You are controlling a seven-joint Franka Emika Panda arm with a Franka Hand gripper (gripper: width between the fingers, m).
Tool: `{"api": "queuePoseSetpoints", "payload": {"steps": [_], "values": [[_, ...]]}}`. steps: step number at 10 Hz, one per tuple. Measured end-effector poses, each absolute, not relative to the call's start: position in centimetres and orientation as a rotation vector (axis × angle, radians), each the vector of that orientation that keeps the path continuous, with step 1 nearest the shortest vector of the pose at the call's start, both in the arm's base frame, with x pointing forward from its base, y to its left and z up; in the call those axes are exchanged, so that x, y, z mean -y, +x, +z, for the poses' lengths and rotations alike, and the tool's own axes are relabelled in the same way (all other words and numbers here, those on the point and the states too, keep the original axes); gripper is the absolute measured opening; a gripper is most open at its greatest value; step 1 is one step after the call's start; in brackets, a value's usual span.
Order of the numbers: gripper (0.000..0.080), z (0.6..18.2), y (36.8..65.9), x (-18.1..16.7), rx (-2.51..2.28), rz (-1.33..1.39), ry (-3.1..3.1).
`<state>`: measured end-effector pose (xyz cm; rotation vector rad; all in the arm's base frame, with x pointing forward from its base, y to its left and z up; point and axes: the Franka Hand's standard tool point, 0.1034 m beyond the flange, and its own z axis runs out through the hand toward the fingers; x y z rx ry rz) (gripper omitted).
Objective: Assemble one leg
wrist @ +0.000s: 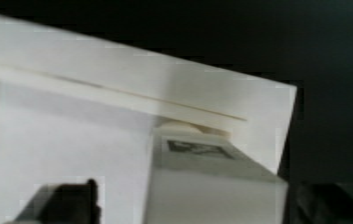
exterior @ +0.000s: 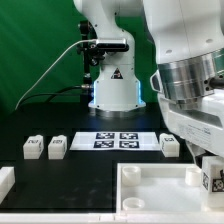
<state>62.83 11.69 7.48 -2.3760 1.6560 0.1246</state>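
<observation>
A white leg (exterior: 211, 179) with a square tag stands upright on the right end of the large white panel (exterior: 150, 190). In the wrist view the leg (wrist: 217, 180) rises from the panel (wrist: 84, 110) near its corner. My gripper (exterior: 205, 158) is right over this leg, and in the wrist view the gripper (wrist: 194, 203) has a finger on each side of it. One dark finger (wrist: 66, 202) stands apart from the leg with a strip of panel showing between; the other is lost against the black table. Three more legs lie on the table (exterior: 33, 147) (exterior: 57, 147) (exterior: 169, 144).
The marker board (exterior: 115, 140) lies in the middle of the black table, in front of the arm's base (exterior: 112, 90). A white block (exterior: 5, 180) sits at the exterior view's left edge. The arm's bulk fills the exterior view's upper right.
</observation>
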Motion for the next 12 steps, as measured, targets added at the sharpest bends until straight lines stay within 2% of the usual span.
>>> {"api": "queuePoseSetpoints", "payload": {"steps": [1, 2, 4, 7, 8, 10, 11, 12], "values": [[0.0628, 7.51, 62.74, -11.94, -1.449, 0.087, -2.525], [0.0643, 7.63, 62.72, -12.22, -1.233, 0.05, -2.655], [0.0643, 7.5, 62.73, -11.89, -1.057, 0.029, -2.73], [0.0649, 7.56, 63.41, -11.62, -0.191, -0.078, -3.049], [0.0649, 7.62, 63.6, -11.68, -0.132, -0.1, -3.054], [0.039, 7.6, 63.58, -11.67, -0.199, -0.097, -3.049], [0.039, 7.57, 63.52, -11.7, -0.362, -0.085, -3.025], [0.0294, 7.55, 63.53, -11.61, -0.461, -0.08, -3.01]]}}
